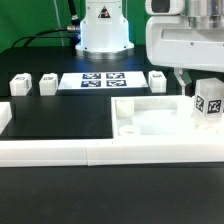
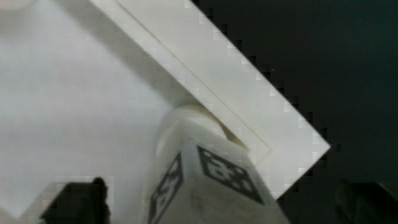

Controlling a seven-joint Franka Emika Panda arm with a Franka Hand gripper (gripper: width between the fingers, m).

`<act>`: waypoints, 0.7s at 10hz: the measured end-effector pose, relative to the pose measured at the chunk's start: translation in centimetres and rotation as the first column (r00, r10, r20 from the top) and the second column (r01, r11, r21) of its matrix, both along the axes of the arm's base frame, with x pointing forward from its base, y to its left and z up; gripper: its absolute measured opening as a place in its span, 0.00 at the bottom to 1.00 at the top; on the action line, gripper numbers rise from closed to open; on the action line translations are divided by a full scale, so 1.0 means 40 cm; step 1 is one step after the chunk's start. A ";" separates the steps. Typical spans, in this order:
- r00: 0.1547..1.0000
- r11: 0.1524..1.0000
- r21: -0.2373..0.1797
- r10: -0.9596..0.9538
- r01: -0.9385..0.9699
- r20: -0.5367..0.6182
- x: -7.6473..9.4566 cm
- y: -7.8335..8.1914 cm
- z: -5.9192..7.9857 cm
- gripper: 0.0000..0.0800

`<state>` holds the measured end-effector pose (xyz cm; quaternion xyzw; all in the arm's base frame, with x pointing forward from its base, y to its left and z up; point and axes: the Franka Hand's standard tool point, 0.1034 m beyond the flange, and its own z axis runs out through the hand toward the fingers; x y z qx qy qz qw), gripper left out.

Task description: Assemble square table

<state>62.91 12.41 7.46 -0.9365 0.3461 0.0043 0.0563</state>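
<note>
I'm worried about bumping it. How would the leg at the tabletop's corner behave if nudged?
The leg looks like rigid plastic, so it probably will not bend. It stands upright at the tabletop corner, so it may tip unless seated. The fingers of the gripper appear clear of it, giving no support.

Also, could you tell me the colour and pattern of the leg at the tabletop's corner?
White leg with black-and-white square tags; clearest in the wrist view.

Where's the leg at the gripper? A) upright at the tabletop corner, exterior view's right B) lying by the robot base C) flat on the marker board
A: the leg stands upright at the tabletop corner, between the fingers of the gripper.
</note>
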 end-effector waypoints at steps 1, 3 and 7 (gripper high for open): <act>0.996 0.996 -0.003 0.084 -0.084 0.009 0.000 0.000 -0.001 0.81; 0.903 0.903 -0.056 0.427 -0.425 0.035 0.007 -0.007 0.004 0.81; 0.785 0.786 -0.093 0.617 -0.611 0.059 0.014 0.009 0.007 0.63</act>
